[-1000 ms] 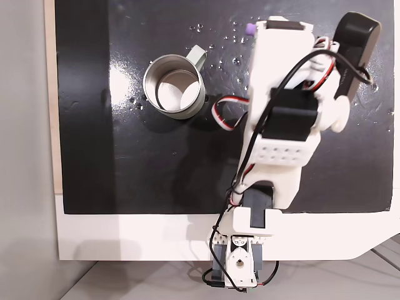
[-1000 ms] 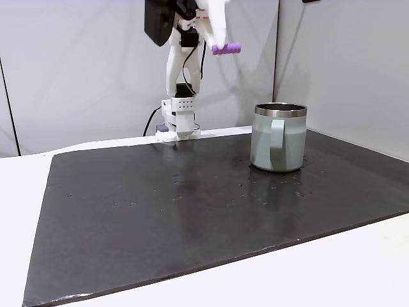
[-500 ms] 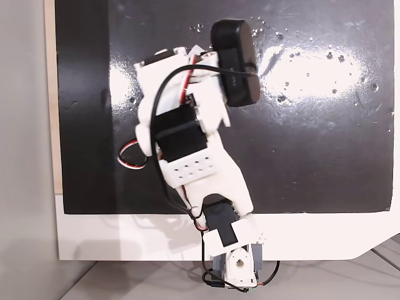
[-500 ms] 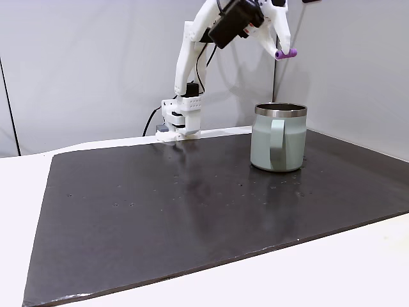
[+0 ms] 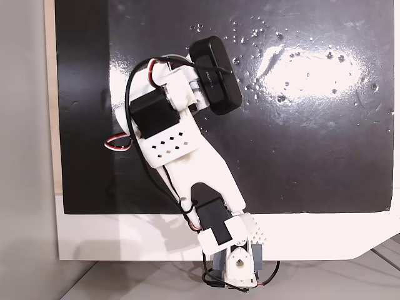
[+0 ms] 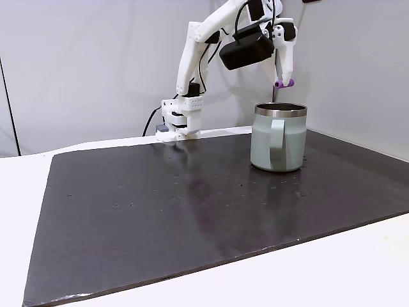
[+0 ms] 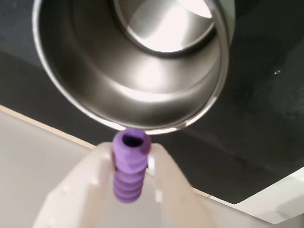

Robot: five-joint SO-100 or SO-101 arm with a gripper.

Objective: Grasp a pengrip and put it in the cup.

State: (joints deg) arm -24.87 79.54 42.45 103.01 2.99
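Purple pengrip [image 7: 129, 166] pinched between white jaws of gripper [image 6: 283, 81], hanging high in air, end-on in wrist view. Arm has swung across from worktop's far edge and dropped lower; pengrip now just above cup [image 6: 278, 137] rim, near its back side in side fixed view. Cup stands on dark mat [image 6: 192, 211], toward mat's far right corner in that view. Wrist view: cup's mouth [image 7: 128, 61] open below and ahead. Carry phase looks nearly over; remaining: centre over mouth, open jaws.
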